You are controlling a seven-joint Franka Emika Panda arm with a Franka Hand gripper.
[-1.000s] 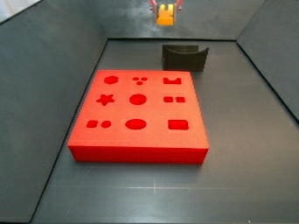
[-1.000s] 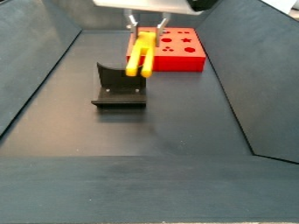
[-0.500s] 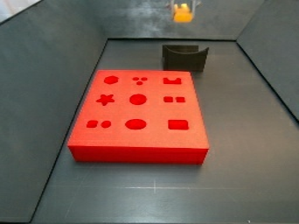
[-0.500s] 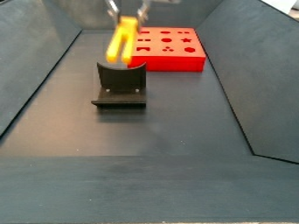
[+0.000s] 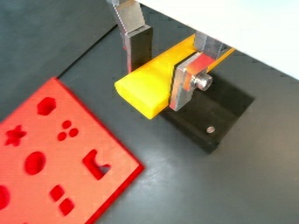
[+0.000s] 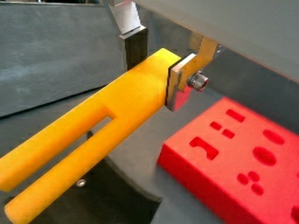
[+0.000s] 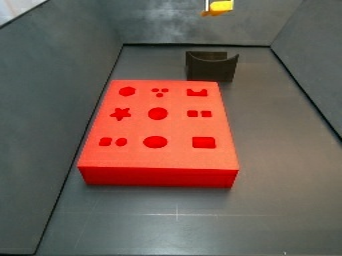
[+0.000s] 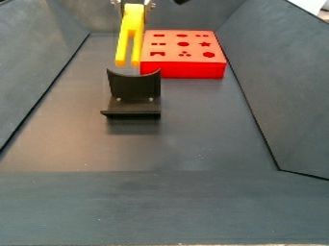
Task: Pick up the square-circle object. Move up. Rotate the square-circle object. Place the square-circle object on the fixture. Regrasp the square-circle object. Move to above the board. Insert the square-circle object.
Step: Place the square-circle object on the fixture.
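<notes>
The square-circle object is a long yellow bar with a slot at one end. It is held nearly level, its slotted end a little lower and well above the notched top of the dark fixture. In both wrist views my gripper is shut on the bar's upper part, one silver finger on each side. Only the bar's tip shows at the top edge of a side view, above the fixture. The red board lies flat beside the fixture, with nothing in its holes.
Dark sloping walls enclose the grey floor on all sides. The fixture's base plate lies under the bar in a wrist view, and the board's corner shows close by.
The gripper has carried the bar upward and turned it from a steeper slant to nearly level. It now sits over the fixture, closer to the top of both side views.
</notes>
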